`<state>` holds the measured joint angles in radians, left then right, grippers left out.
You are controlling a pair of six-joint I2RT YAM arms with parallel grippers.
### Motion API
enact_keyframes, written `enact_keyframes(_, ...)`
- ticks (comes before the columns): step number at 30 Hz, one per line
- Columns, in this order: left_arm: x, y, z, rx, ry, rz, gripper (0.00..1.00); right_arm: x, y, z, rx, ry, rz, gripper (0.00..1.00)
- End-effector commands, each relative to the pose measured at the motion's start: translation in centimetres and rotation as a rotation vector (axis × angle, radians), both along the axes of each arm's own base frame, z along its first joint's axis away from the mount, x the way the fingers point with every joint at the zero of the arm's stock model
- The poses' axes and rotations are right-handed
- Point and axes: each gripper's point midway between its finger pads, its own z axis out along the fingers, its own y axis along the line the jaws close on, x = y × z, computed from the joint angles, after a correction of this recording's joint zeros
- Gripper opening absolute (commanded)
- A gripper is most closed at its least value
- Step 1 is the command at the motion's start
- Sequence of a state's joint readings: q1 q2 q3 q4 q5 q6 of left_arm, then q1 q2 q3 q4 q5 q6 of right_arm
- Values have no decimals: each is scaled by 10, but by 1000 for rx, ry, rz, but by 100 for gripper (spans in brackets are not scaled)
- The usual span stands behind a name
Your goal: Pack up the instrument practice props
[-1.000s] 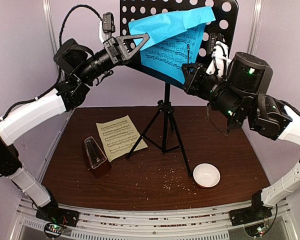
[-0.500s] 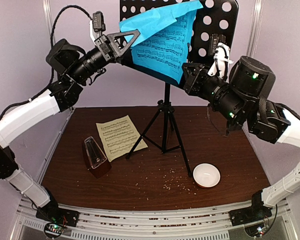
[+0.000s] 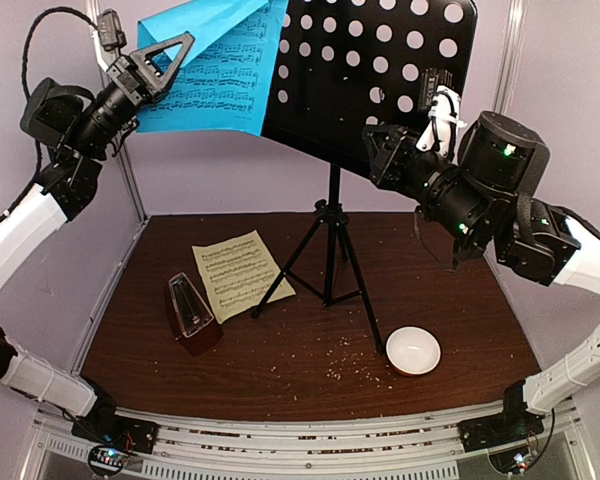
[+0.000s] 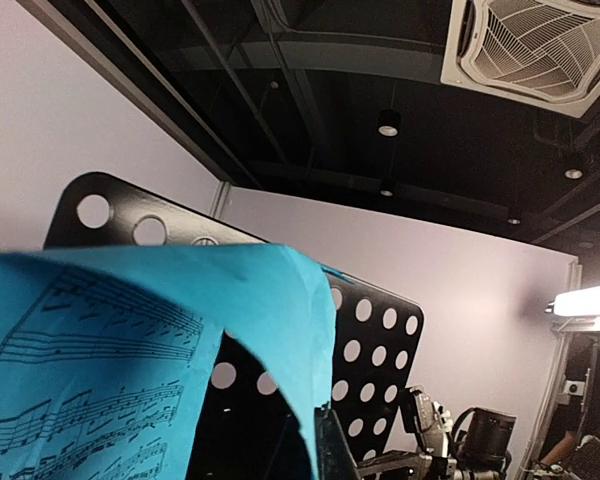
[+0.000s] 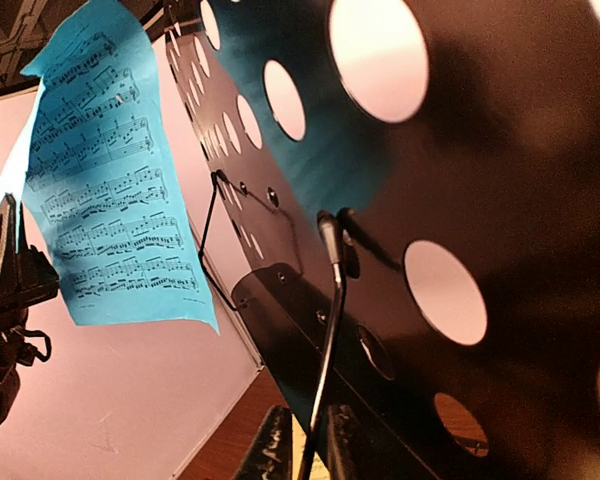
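The black music stand (image 3: 370,70) stands mid-table on its tripod, its perforated desk tilted. My left gripper (image 3: 185,42) is high at the far left, shut on a corner of the blue music sheet (image 3: 215,70), which hangs partly in front of the left end of the desk. In the left wrist view the blue sheet (image 4: 130,330) drapes over my gripper (image 4: 320,440). My right gripper (image 3: 375,140) is at the desk's lower right; its jaws (image 5: 305,445) stand narrowly apart around the wire page holder (image 5: 330,300). The yellow sheet (image 3: 238,272) and brown metronome (image 3: 190,312) lie on the table.
A small white bowl (image 3: 412,350) sits front right on the brown table (image 3: 460,300), with brown crumbs (image 3: 345,365) scattered beside it. The tripod legs (image 3: 290,265) spread over the middle, one foot on the yellow sheet. Pale walls close in the sides and back.
My left gripper has swung up and to the left, drawing the blue sheet off the stand's desk. The right gripper has stayed at the wire holder and its jaws have parted slightly.
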<state>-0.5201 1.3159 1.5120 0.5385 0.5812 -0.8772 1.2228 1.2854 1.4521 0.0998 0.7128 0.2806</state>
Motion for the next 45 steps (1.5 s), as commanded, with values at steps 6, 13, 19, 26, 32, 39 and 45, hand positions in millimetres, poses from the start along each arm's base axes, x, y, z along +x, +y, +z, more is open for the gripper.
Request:
enact_keyframes(6,28,51,-16,108,67,156,0,-1,-10,-2,-19,12,8,31)
enact_keyframes(13,52,99,-42,214,137,467,0,-10,-9,3,-26,7,75,45)
enact_keyframes(19,59,126,-71,346,174,679,0,-23,-8,10,-19,0,173,62)
enact_keyframes(26,78,146,-141,497,318,750,0,-43,-6,21,3,-27,304,71)
enact_keyframes(32,95,168,-207,630,442,813,0,-74,1,34,25,-77,499,79)
enact_keyframes(39,108,188,-273,764,559,845,0,-104,12,10,-50,-91,680,86)
enact_keyframes(45,106,216,-302,982,603,968,0,-105,27,-41,-111,-13,722,87)
